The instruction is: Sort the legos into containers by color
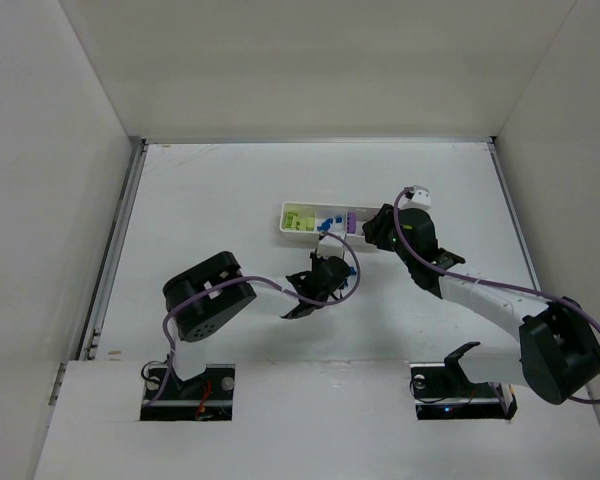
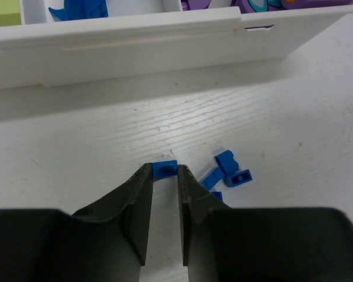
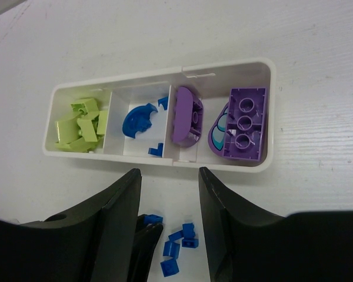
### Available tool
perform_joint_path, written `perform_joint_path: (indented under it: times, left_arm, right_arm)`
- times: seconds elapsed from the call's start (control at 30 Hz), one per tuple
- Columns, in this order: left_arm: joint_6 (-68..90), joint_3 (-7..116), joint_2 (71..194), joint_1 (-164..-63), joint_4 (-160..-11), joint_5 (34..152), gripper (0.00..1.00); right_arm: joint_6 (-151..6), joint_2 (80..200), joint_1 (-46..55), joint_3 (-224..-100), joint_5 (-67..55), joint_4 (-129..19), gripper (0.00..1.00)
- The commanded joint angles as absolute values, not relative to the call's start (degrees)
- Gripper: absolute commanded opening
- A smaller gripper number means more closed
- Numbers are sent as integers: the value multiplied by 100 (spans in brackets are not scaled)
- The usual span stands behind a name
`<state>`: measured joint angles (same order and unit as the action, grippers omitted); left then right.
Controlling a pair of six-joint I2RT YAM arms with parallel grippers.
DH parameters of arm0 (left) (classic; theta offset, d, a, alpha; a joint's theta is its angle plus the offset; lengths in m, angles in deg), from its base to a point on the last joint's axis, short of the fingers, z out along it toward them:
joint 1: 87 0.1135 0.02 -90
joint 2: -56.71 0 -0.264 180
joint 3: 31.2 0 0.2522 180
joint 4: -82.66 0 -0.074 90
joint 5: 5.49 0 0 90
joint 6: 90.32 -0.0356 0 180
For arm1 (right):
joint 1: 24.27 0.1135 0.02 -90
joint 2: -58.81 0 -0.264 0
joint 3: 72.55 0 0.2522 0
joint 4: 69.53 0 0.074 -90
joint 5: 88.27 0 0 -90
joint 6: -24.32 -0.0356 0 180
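The left claw (image 2: pixel 165 171) is closed on a blue brick (image 2: pixel 165 168) on the desk (image 2: pixel 76 135), loose blue bricks (image 2: pixel 229 167) are left just beside it, the right claw (image 3: pixel 169 176) is held open and empty, and in the white tray (image 3: pixel 269 111) beyond, lime-green legos (image 3: pixel 79 124), blue legos (image 3: pixel 138 120) and purple legos (image 3: pixel 244 123) are already separated, so little is judged left

The top view looks steeply down from above the near edge over the whole table (image 1: pixel 230 200). Both wrist views sit close, sharing the tray (image 2: pixel 135 53) and loose blue bricks (image 2: pixel 228 170), left low, right higher
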<state>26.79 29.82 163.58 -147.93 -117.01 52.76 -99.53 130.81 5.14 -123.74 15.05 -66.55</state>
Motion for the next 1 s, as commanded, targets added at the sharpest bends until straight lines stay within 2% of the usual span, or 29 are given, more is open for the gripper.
perform_joint_path:
  times: [0.0, 0.3, 0.67, 0.73, 0.83, 0.97]
  left_arm:
    - [2544, 2932, 15850, -14813, -11917, 5225, 15]
    - [2499, 2747, 14856, -14445, -11988, 5462, 14]
    - [2491, 3748, 15620, -13477, -11970, 6227, 16]
    - [2464, 3889, 15761, -13416, -11944, 6245, 19]
    - [2447, 3951, 15797, -13345, -11943, 6219, 30]
    - [2438, 3785, 15586, -13328, -11944, 6183, 38]
  right_arm:
    - [-9873, 12965, 583, -12384, 1605, -6930, 50]
    - [-9899, 12894, 583, -12358, 1614, -6956, 50]
    - [-9864, 13009, 583, -12393, 1623, -6930, 50]
    - [-9856, 13009, 592, -12393, 1623, -6956, 50]
    - [-9838, 13087, 583, -12419, 1623, -6913, 50]
    - [-9794, 13140, 627, -12437, 1632, -6921, 49]
